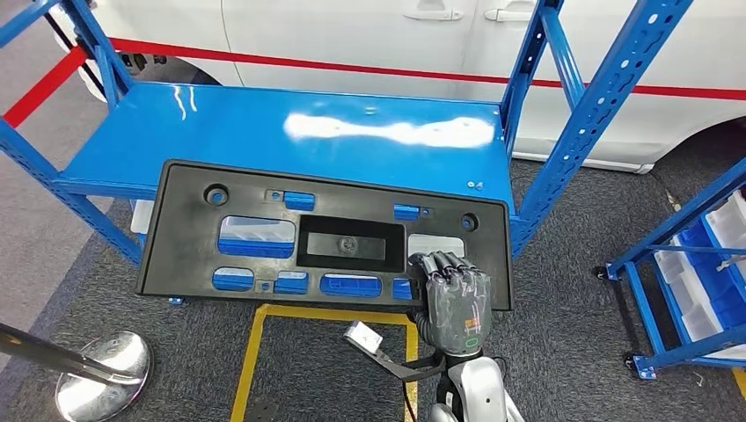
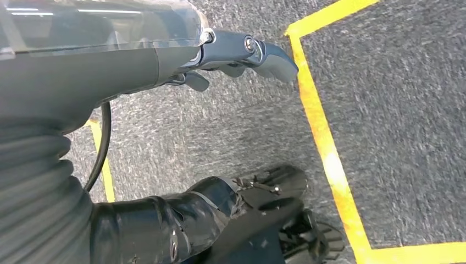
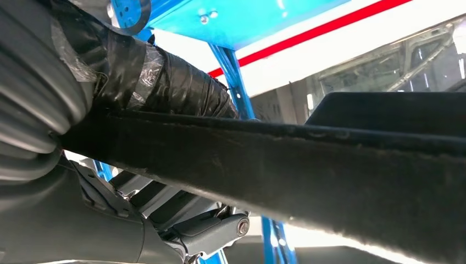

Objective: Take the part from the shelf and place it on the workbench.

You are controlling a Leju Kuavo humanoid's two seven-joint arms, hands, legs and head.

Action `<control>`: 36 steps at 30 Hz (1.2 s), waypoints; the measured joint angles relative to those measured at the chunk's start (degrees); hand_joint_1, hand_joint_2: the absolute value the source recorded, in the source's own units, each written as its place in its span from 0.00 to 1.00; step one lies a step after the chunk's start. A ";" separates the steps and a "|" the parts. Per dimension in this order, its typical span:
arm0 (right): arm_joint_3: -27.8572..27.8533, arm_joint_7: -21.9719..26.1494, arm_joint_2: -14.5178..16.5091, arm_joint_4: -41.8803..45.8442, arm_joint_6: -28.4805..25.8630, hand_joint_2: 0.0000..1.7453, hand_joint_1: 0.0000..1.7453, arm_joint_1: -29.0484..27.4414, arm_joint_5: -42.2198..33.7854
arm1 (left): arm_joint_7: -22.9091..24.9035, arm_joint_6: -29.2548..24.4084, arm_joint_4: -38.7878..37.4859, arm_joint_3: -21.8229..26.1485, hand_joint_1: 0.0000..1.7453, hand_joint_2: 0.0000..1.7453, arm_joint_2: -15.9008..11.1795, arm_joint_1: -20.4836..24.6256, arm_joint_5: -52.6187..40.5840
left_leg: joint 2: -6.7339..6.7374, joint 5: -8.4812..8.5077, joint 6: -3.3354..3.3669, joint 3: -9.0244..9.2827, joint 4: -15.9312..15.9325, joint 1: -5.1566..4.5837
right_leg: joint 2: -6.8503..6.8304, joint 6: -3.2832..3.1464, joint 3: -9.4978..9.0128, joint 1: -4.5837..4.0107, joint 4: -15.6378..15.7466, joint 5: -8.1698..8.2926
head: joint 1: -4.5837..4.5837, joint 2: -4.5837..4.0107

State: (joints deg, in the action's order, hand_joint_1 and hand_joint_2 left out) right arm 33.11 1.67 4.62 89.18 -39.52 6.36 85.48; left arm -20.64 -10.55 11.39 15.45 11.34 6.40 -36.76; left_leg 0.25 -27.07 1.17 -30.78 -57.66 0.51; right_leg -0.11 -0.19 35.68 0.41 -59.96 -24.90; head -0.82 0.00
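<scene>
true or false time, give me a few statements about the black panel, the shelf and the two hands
1. The right hand grips the near edge of the black panel. True.
2. The black panel lies wholly on the blue shelf. False: the right hand holds it up in front of the shelf, above the carpet.
3. The left hand holds the panel's other end. False: in the left wrist view it holds nothing and hangs over the grey carpet and its yellow line.
4. A white car with a red stripe stands behind the shelf. True.
5. The panel has several cutouts through which blue shows. True.
</scene>
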 joint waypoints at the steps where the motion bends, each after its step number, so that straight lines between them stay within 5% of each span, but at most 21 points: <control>1: 0.00 0.00 -0.01 0.02 0.00 1.00 0.98 0.01 -0.02 | 0.00 -0.01 0.00 0.01 0.00 1.00 0.01 0.04 0.00 | 0.09 0.45 0.44 -0.24 0.27 0.14 | 0.03 0.24 0.49 0.02 -1.10 -1.17 | -0.03 0.00; 4: 0.00 0.01 -0.01 0.07 0.00 1.00 0.98 -0.06 -0.08 | -0.03 -0.02 0.00 0.03 0.00 1.00 0.02 0.14 0.00 | 0.29 1.51 1.18 -1.54 0.42 0.16 | 0.10 0.69 4.07 0.23 -10.60 -7.90 | -0.08 0.00; 6: 0.00 0.02 -0.02 0.07 0.00 1.00 0.98 -0.18 -0.10 | -0.03 -0.01 0.00 0.05 0.00 1.00 0.02 0.07 -0.01 | 0.33 2.00 1.16 -2.56 0.12 0.09 | 0.09 0.94 5.12 0.34 -15.29 -9.73 | -0.07 0.00; 7: 0.00 0.02 -0.03 0.07 0.00 1.00 0.98 -0.23 -0.12 | -0.03 -0.01 0.00 0.06 0.00 1.00 0.02 0.05 -0.02 | 0.33 2.17 1.10 -3.03 -0.13 0.09 | 0.08 0.97 4.09 0.38 -14.62 -9.04 | -0.07 0.00; 10: 0.00 0.02 -0.03 0.11 0.00 1.00 0.98 -0.22 -0.16 | -0.03 0.01 0.00 0.08 0.00 1.00 0.04 0.06 -0.02 | 0.28 2.44 0.70 -4.03 -1.03 0.04 | 0.06 0.55 -3.01 0.31 -3.82 -5.29 | -0.06 0.00; 12: -0.01 0.02 -0.03 0.14 -0.01 1.00 0.98 -0.22 -0.17 | -0.03 0.02 0.00 0.10 0.00 1.00 0.04 0.08 -0.01 | 0.26 2.76 0.07 -4.33 -1.34 -0.04 | 0.12 0.09 -4.97 -0.02 -0.10 -4.59 | -0.07 0.00; 16: -0.03 0.02 0.00 0.17 -0.01 1.00 0.98 -0.20 -0.27 | -0.03 0.02 0.00 0.16 0.00 1.00 0.03 0.06 -0.03 | 0.09 2.18 -1.49 -5.17 -2.35 0.06 | 0.13 -1.40 -4.18 0.09 0.49 -3.36 | -0.04 0.00; 19: -0.04 0.02 0.09 0.16 -0.01 1.00 0.98 -0.19 -0.46 | -0.03 0.02 0.00 0.19 0.00 1.00 0.02 0.02 -0.06 | 0.00 -4.23 -2.35 -8.42 -11.10 0.30 | -0.02 -2.33 -2.82 0.23 0.68 -2.11 | 0.01 0.00; 21: -0.04 0.03 0.10 0.14 -0.02 1.00 0.98 -0.27 -0.55 | -0.03 0.02 0.00 0.22 0.00 1.00 0.02 -0.03 -0.07 | 0.01 -6.66 -2.67 -9.89 -16.70 0.34 | -0.05 -2.33 -1.71 0.17 0.56 -1.37 | 0.01 0.00; 23: -0.04 0.04 0.10 0.13 -0.02 1.00 0.98 -0.35 -0.61 | -0.03 0.02 0.00 0.24 0.00 1.00 0.02 -0.05 -0.07 | 0.01 -5.04 -2.63 -7.21 -14.27 0.34 | -0.03 -2.14 -0.82 0.16 0.43 -0.74 | 0.01 0.00; 25: -0.05 0.05 0.10 0.14 -0.01 1.00 0.98 -0.36 -0.63 | -0.03 0.02 0.00 0.27 0.00 1.00 0.00 0.05 -0.11 | -0.04 -2.53 -2.16 -1.56 -5.79 0.24 | -0.01 -1.78 -0.31 0.10 0.31 -0.25 | 0.01 0.00; 27: -0.09 0.11 0.10 0.15 -0.01 1.00 0.98 -0.35 -0.63 | -0.03 0.02 0.00 0.36 0.00 1.00 -0.02 0.13 -0.16 | -0.11 -1.52 -1.48 1.36 -0.67 -0.07 | 0.00 -1.16 -0.11 0.03 0.34 0.27 | 0.01 0.00; 31: -0.16 0.41 0.11 0.15 -0.01 1.00 0.98 -0.36 -0.63 | 0.03 0.04 0.00 0.50 0.00 1.00 0.01 0.14 -0.27 | 0.08 -0.38 0.01 0.85 0.67 0.00 | 0.05 0.27 0.44 0.00 -0.08 0.35 | -0.04 0.00; 34: -0.28 0.57 0.10 0.15 -0.02 1.00 0.98 -0.39 -0.64 | 0.04 0.04 0.00 0.52 0.00 1.00 0.04 0.19 -0.33 | 0.30 1.05 1.00 -0.28 1.00 0.20 | 0.13 0.75 3.71 0.01 -8.21 -5.68 | -0.09 0.00; 36: -0.28 0.62 0.09 0.14 -0.02 1.00 0.98 -0.51 -0.65 | 0.05 0.04 0.00 0.52 0.00 1.00 0.04 0.11 -0.33 | 0.33 1.63 1.03 -1.42 0.62 0.12 | 0.13 0.98 5.68 0.09 -14.45 -8.68 | -0.09 0.00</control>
State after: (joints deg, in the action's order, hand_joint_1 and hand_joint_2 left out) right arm 32.83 2.29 4.72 89.31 -39.53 5.85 84.83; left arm -20.59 -10.51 11.39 15.98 11.39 6.51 -37.10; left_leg 0.58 -25.43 2.20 -32.20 -57.03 0.62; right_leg 0.03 0.79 41.36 0.50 -74.41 -33.57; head -0.91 0.00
